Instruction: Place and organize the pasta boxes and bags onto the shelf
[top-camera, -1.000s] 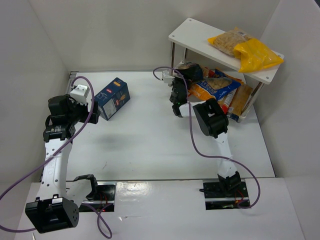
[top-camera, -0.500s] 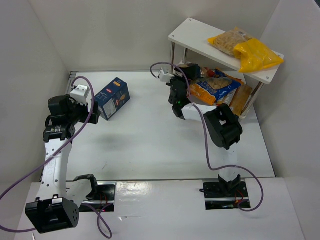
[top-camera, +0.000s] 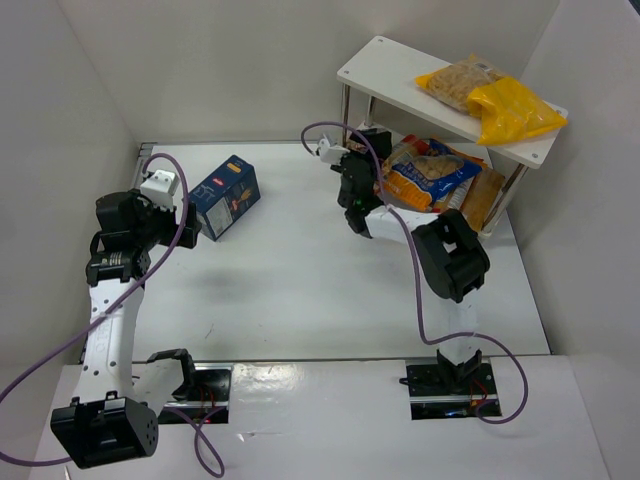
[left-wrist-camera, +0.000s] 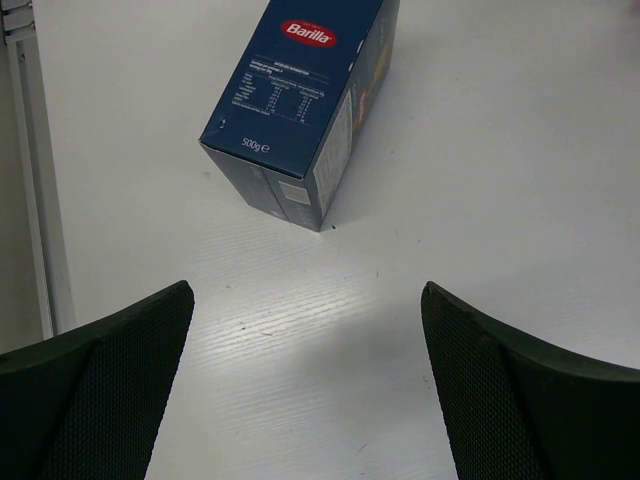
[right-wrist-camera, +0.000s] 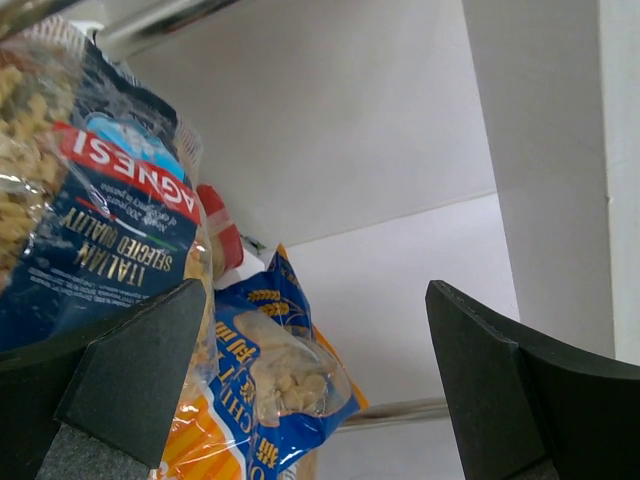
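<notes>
A dark blue pasta box (top-camera: 226, 195) lies on the table at the left; it also shows in the left wrist view (left-wrist-camera: 305, 100). My left gripper (top-camera: 189, 227) (left-wrist-camera: 305, 290) is open and empty just short of the box. My right gripper (top-camera: 358, 220) (right-wrist-camera: 315, 285) is open and empty beside the left end of the white shelf (top-camera: 385, 72). Two yellow bags (top-camera: 495, 100) lie on the shelf's top board. Blue-orange bags (top-camera: 430, 175) lie on the lower level. In the right wrist view an Agnesi bag (right-wrist-camera: 90, 200) and a blue-orange bag (right-wrist-camera: 270, 380) are at my left finger.
White walls close in the table on the left, back and right. The shelf's silver legs (top-camera: 346, 105) stand close to my right wrist. A purple cable (top-camera: 400, 250) loops along the right arm.
The right arm's elbow has swung right and nearer, and its wrist has shifted slightly to the left. The bags on the lower level have shifted a little. The left arm has not moved.
</notes>
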